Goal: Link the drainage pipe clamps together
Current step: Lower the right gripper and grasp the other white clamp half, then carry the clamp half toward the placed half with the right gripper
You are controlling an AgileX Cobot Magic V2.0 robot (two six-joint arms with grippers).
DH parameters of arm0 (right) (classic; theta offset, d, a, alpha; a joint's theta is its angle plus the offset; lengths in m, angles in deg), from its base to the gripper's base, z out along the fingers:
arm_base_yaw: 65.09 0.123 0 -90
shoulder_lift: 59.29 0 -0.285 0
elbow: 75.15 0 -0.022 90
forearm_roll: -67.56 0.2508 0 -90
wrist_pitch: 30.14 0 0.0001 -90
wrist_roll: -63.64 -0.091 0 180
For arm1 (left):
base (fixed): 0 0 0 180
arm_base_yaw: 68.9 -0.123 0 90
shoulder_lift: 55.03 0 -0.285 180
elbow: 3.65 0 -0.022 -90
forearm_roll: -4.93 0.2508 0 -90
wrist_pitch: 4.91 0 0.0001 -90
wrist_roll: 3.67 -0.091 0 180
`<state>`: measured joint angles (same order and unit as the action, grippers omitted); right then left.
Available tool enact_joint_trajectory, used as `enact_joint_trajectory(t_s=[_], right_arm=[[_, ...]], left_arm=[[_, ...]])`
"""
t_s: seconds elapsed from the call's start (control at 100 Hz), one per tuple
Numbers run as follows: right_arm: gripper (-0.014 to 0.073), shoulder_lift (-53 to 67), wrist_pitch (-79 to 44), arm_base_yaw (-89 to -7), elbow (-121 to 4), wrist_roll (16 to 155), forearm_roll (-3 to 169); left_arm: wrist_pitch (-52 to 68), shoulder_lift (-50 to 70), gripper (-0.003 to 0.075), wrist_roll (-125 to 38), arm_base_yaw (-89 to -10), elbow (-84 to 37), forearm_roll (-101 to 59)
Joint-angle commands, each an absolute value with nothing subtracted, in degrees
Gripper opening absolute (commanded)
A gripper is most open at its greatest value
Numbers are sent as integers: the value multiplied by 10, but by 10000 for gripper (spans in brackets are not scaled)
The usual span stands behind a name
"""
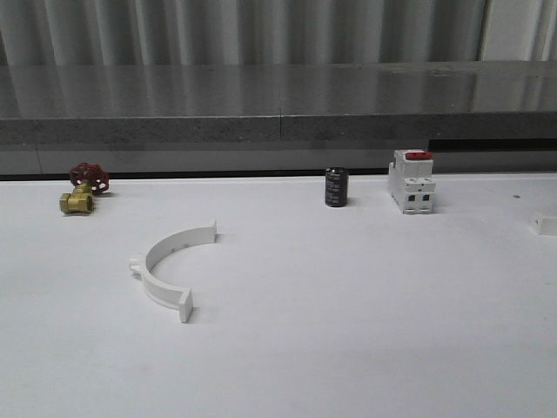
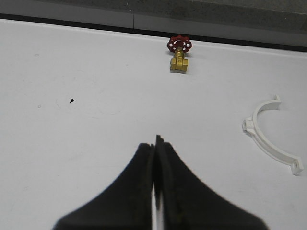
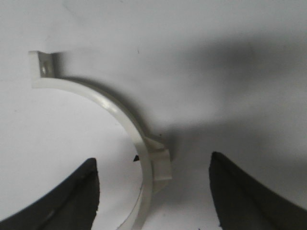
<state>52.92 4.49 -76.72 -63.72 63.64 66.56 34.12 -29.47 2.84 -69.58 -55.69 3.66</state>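
The right gripper (image 3: 153,196), fingers spread, straddles one clamp half (image 3: 144,139) at its side tab, while the left fingers (image 2: 144,177), pressed together, sit well apart from the other half (image 2: 271,139) at two o'clock.

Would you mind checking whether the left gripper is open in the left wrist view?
No, the left gripper is shut, its two black fingers pressed together above the bare white table.

A white plastic half-ring clamp (image 1: 167,264) lies on a smooth, matt white table (image 1: 348,305). The valve (image 1: 82,191) has a shiny brass body; behind runs a speckled grey stone-like ledge (image 1: 278,129).
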Motion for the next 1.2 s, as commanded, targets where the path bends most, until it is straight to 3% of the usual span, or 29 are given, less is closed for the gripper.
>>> enact_joint_trajectory(t_s=[0.0, 0.3, 0.56, 0.68, 1.19], right_arm=[[496, 526, 27, -770, -661, 655, 667], [465, 547, 16, -770, -661, 657, 667], [192, 547, 25, -770, -661, 657, 668], [120, 547, 27, -770, -661, 657, 668], [112, 542, 102, -743, -688, 649, 669]], left_arm=[[300, -291, -20, 29, -695, -542, 33], [300, -291, -21, 29, -695, -542, 33], [300, -291, -21, 29, -695, -542, 33], [300, -291, -21, 29, -695, -542, 33], [300, -291, -20, 29, -695, -542, 33]])
